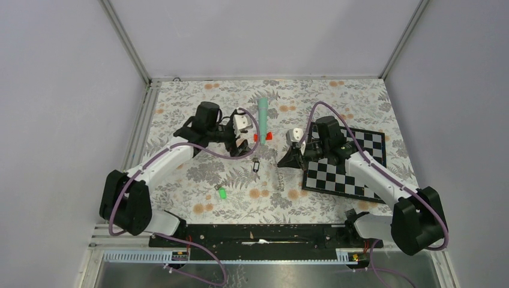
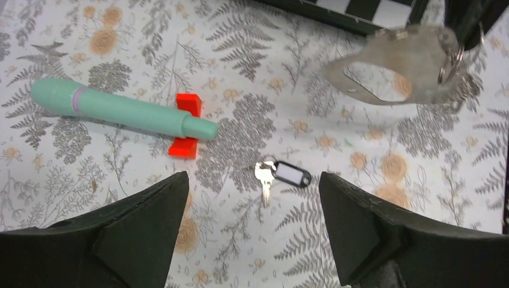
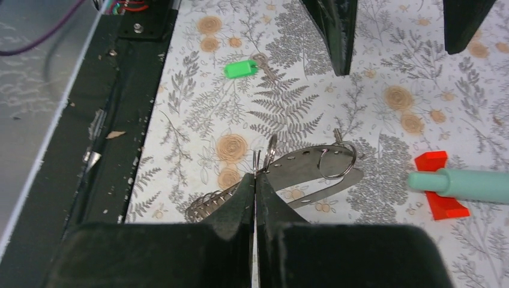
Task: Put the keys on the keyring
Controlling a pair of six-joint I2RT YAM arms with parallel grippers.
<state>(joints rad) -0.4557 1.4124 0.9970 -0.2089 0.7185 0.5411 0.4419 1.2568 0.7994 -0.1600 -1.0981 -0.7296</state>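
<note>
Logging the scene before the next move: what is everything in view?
green-tagged key: one, silver, front left of cloth
black-tagged key: one, silver, below the left gripper
keyring: one, grey strap loop with metal rings, centre, in the right gripper
stick: one, teal with red base, lying far centre
checkerboard: one, black and white, right side
tablecloth: one, white floral, over table
left gripper: black, open
right gripper: black, shut on keyring
</note>
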